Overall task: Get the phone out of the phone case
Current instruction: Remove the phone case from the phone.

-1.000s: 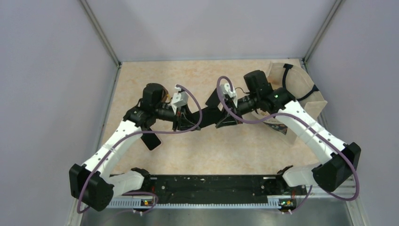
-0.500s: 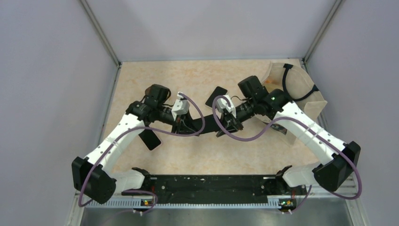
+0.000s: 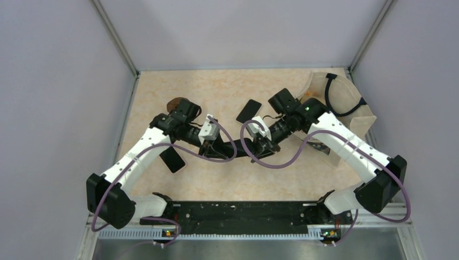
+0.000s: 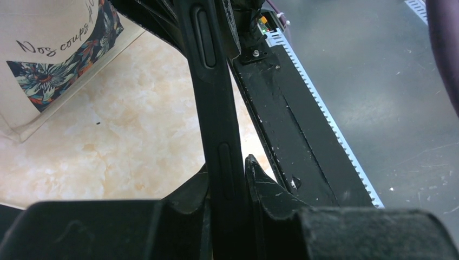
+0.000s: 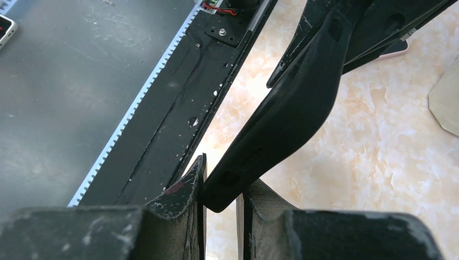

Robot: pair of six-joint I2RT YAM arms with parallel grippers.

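Note:
A black phone case (image 3: 238, 148) hangs above the table's middle, held at both ends. My left gripper (image 3: 221, 146) is shut on its left end. In the left wrist view the case (image 4: 215, 108) stands edge on between the fingers, side buttons showing, and the gripper (image 4: 230, 181) clamps it. My right gripper (image 3: 258, 146) is shut on the other end. In the right wrist view the gripper (image 5: 222, 189) pinches a corner of the case (image 5: 295, 105). No phone is inside the case.
A black slab (image 3: 248, 111) lies flat on the table behind the grippers and another (image 3: 172, 160) under the left arm. A printed tote bag (image 3: 346, 103) stands at the right; it also shows in the left wrist view (image 4: 48, 54). The black base rail (image 3: 238, 211) runs along the near edge.
Both arms have moved toward the near edge with the case still held between them. The black slab behind the grippers has come fully into view.

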